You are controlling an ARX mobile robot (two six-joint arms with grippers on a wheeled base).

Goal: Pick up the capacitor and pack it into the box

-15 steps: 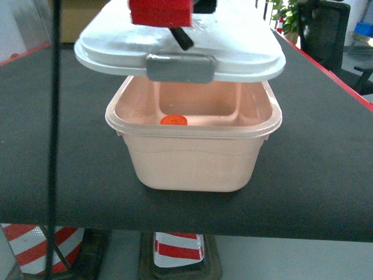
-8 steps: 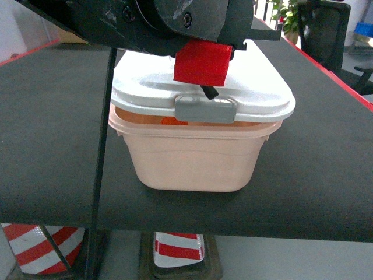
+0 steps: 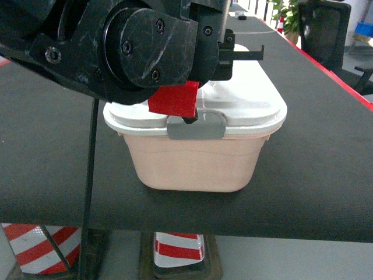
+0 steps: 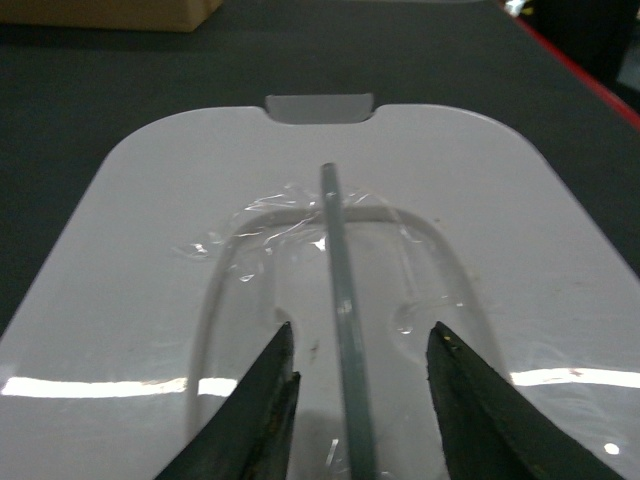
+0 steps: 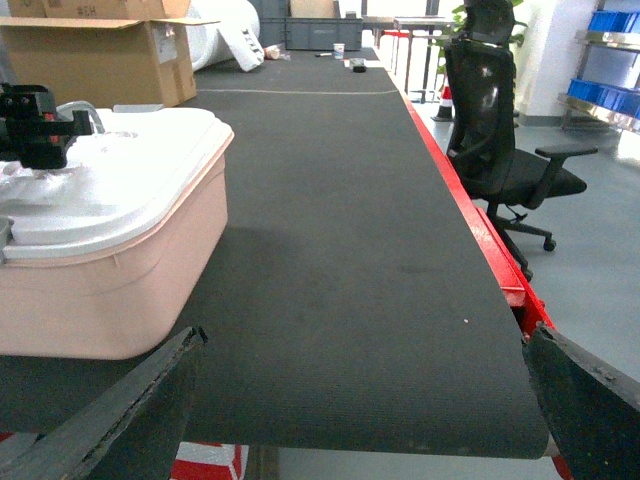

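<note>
Box (image 3: 195,166) at table (image 3: 315,175) centre, lid (image 4: 480,200) on. Left gripper (image 4: 355,400) above it, fingers part-open astride handle (image 4: 340,290), not gripping. Right gripper (image 5: 360,420) wide open, empty, at box's 3 o'clock. Lid light, stiff, glossy-slippery; lift by handle.

surface: black table (image 3: 326,175), red edge | on it: lidded pink box (image 3: 195,163); cardboard carton (image 5: 100,55)
</note>
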